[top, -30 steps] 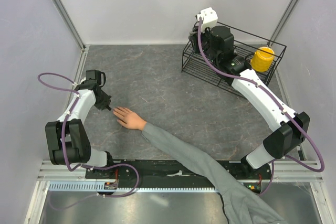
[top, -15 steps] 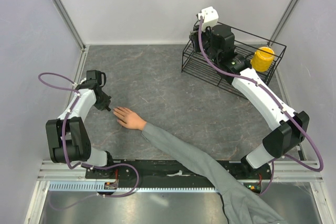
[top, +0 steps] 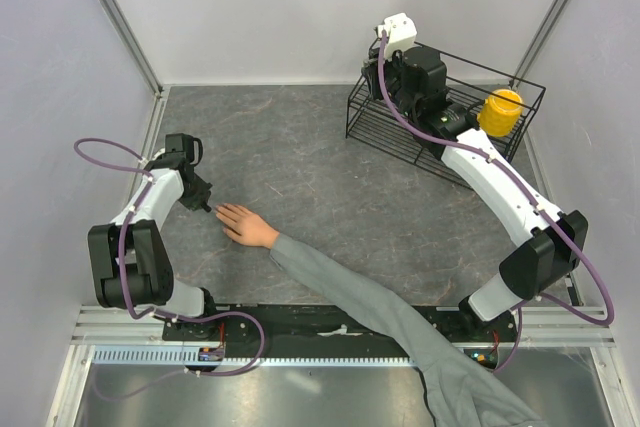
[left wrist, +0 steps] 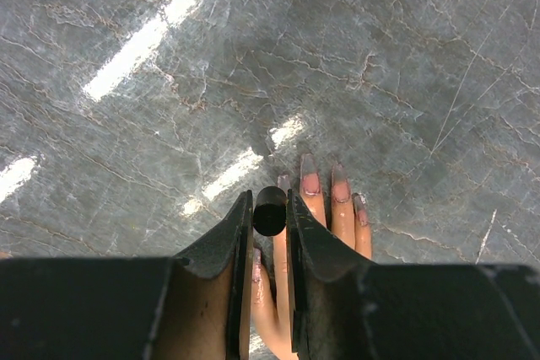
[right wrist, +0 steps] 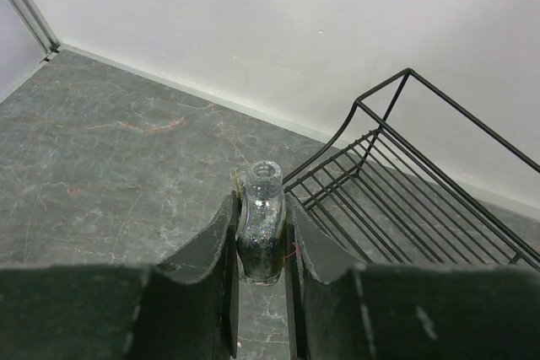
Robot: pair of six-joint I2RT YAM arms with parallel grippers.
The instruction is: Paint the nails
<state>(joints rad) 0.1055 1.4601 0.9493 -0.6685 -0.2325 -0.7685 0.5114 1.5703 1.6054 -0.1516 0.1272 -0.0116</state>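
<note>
Change: nothing visibly moved; arms and hand sit as before.
Left gripper [left wrist: 269, 201]: narrow, pinching black cap [left wrist: 270, 212] right over the fingertips.
Nails [left wrist: 310, 183]: on hand [top: 247, 224] lying flat on table [top: 330, 177], near left.
Right gripper [right wrist: 261, 208]: clamped on open bottle [right wrist: 260, 238], far right beside wire basket [right wrist: 472, 119].

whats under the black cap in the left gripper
The hand lies on the table below the black cap, nails showing beyond it. The cap and left gripper hide any brush tip and part of the hand.
</note>
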